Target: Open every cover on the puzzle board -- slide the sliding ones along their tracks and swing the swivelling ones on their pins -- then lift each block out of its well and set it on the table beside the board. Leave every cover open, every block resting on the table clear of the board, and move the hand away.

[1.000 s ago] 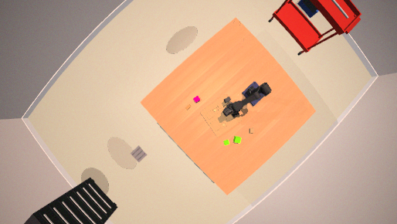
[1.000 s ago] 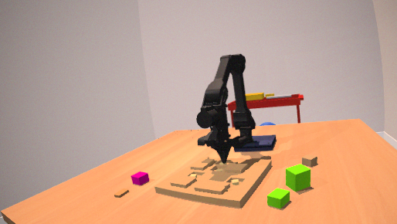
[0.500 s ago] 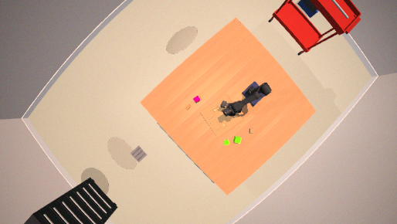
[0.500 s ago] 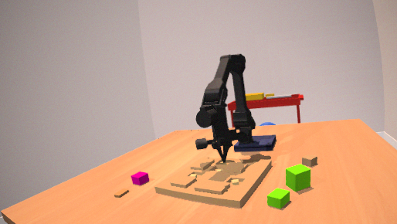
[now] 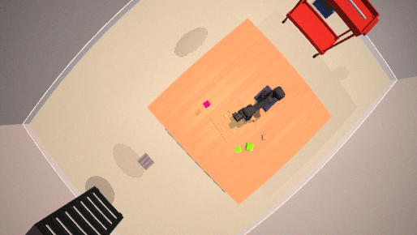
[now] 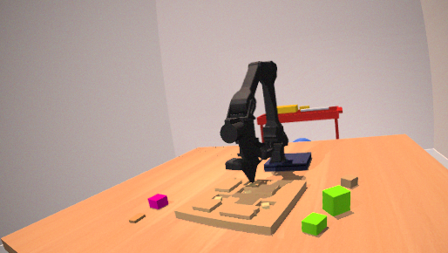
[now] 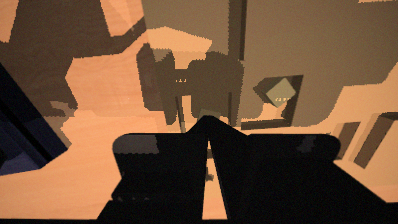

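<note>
The wooden puzzle board (image 6: 244, 204) lies on the orange table, with several flat covers on top of it. My gripper (image 6: 252, 178) is shut with nothing between the fingers, its tips pointing down at the far part of the board. In the wrist view the shut fingers (image 7: 208, 131) sit over the board, and an open well holding a pale block (image 7: 280, 92) lies to the right of them. A magenta block (image 6: 158, 201) rests on the table left of the board. Two green blocks, one large (image 6: 336, 200) and one small (image 6: 314, 223), rest to the right of the board.
A small tan block (image 6: 349, 181) lies right of the board, and a flat tan piece (image 6: 137, 217) lies at the front left. The arm's dark blue base (image 6: 288, 161) sits behind the board. A red cart (image 6: 301, 114) stands beyond the table.
</note>
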{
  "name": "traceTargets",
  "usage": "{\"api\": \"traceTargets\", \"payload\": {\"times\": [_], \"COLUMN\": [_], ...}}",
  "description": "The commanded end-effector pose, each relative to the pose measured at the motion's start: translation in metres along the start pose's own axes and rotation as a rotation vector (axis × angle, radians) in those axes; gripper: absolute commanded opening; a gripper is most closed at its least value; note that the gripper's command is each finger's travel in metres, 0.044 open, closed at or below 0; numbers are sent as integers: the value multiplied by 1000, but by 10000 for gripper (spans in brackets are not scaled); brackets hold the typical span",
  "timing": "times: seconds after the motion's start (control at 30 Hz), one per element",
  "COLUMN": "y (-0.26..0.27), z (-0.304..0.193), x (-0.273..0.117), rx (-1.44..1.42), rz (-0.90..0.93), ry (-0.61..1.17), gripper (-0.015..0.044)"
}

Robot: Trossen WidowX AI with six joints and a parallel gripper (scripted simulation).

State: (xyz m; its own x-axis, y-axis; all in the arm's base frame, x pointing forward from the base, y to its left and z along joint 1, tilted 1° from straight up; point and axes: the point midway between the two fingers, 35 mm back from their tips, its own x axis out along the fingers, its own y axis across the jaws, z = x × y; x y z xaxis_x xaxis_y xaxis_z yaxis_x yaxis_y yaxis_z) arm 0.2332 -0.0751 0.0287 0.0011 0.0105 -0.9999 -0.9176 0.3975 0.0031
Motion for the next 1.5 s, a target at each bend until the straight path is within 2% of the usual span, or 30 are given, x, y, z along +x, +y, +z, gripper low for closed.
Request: {"api": "traceTargets", "payload": {"times": [0.0,0.33,1.47], "y": [-1,-1,-1], "z": [-2,-3,-4], "x": [-6,-7,5], "rx": [-837,-1328,-1348], "rz": [2,3,3], "ry": [1,1,1], "gripper": [0,0,0]}}
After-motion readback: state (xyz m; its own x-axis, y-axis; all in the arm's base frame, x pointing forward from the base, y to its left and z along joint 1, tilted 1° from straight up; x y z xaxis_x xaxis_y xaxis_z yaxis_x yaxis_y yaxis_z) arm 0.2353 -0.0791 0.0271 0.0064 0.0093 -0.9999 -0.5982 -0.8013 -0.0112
